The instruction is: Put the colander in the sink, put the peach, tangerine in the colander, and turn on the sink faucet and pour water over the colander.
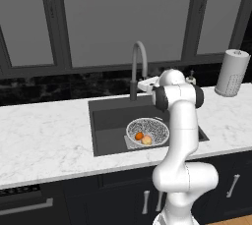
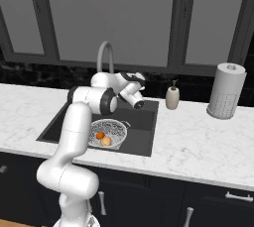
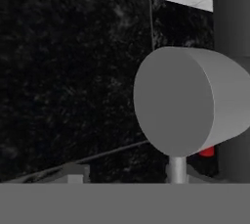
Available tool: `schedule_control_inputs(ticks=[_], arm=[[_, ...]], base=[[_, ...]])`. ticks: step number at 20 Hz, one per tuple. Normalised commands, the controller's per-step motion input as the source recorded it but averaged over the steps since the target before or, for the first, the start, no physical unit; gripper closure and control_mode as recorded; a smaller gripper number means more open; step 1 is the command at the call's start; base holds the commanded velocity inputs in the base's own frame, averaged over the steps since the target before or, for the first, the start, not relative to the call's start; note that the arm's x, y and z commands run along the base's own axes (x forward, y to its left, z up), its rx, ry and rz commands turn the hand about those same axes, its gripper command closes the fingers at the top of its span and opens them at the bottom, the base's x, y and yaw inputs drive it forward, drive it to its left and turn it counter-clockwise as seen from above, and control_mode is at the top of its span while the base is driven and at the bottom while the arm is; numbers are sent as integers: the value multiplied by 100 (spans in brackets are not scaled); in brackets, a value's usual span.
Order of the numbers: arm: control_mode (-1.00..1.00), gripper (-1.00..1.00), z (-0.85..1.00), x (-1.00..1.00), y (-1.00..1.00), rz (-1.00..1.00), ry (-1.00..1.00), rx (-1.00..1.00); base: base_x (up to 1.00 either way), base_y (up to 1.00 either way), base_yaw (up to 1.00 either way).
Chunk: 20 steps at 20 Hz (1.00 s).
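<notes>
Colander (image 1: 147,130) sits in sink (image 1: 108,121) — peach (image 1: 146,140), tangerine (image 1: 139,135) inside.

You see the dark grey sink (image 1: 106,121) set in white marble, the mesh colander (image 1: 147,130) upright on its floor toward 4 o'clock, the tangerine (image 1: 139,135) touching the peach (image 1: 146,140) inside, the grey gooseneck sink faucet (image 1: 138,67) at 12 o'clock.

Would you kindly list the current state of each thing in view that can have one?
colander: upright in the sink, holding both fruits
peach: in the colander, beside the tangerine
tangerine: in the colander
sink faucet: no water visible from the spout
claw: near the faucet base; open or shut cannot be told
paper-towel roll: upright on the counter
</notes>
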Motion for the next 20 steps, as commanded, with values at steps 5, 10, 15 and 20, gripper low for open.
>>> schedule_control_inputs(ticks=[5,10,15,20], arm=[[-100,100,0,9,-3,-14,-5,1],[-100,100,0,20,-34,-22,-1,0],[-100,100,0,33,-93,-23,0,5],[-100,100,2,37,-100,-4,5,22]], base=[[0,0,0],[0,0,0],[0,0,0],[0,0,0]])
